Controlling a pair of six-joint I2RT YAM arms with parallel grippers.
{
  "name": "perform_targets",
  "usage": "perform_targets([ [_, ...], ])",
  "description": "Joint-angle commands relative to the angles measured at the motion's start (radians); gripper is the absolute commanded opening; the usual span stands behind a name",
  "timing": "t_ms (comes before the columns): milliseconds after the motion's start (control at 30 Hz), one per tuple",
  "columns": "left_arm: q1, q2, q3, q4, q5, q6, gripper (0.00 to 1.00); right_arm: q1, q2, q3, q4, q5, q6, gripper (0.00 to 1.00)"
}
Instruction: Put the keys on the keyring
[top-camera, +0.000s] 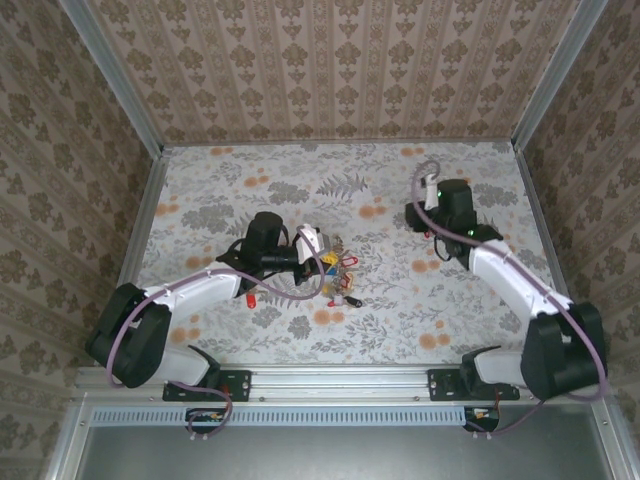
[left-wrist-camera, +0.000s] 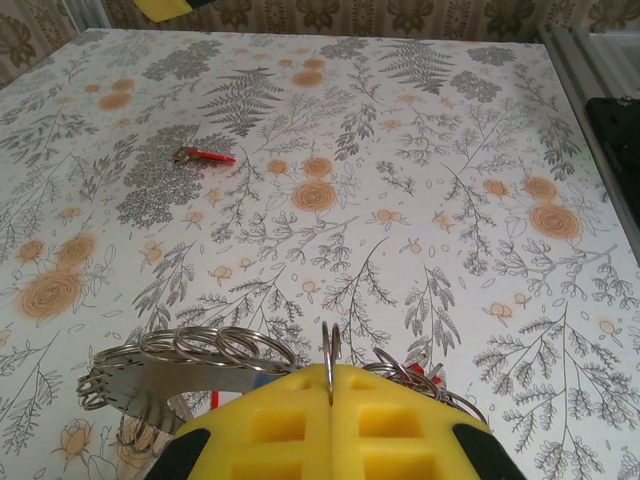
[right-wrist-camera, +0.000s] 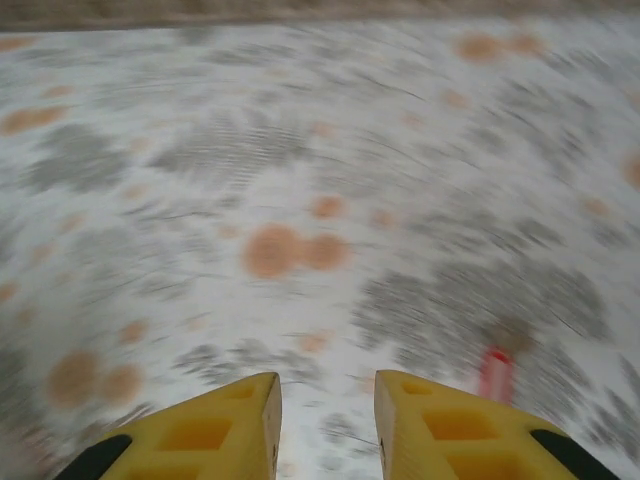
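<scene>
Left gripper (left-wrist-camera: 330, 374) is pinched tight on a small metal ring (left-wrist-camera: 331, 340) by the keys (top-camera: 340, 268). Right gripper (right-wrist-camera: 327, 415) hovers with jaws apart above the table (right-wrist-camera: 300, 150), a blurred red key (right-wrist-camera: 495, 372) just beside it.

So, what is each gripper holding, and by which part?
Left gripper pinches a thin metal ring by its lower edge; right gripper, open, holds nothing.

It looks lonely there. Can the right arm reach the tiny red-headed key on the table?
Probably yes: the tiny red-headed key lies just beyond the open right gripper, nothing between them.
</scene>
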Motion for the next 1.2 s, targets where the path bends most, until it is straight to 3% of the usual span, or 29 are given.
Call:
perform_targets([
  [0,0.011,-0.027,-0.002,0.074,0.012,-0.042,0.00,-0.087,0.116,0.072,-0.269,0.051,0.143,0.32],
  [333,0.018,-0.019,0.026,0.066,0.041,-0.045,0.00,-0.138,0.435,0.316,-0.361,0.028,0.097,0.36],
  [633,0.019,-0.030,0.029,0.053,0.046,-0.051,0.00,-0.145,0.608,0.484,-0.429,0.035,0.071,0.35],
  [1167,0.019,-0.046,0.032,0.037,0.040,-0.049,0.00,-0.118,0.668,0.461,-0.490,-0.035,0.060,0.21],
])
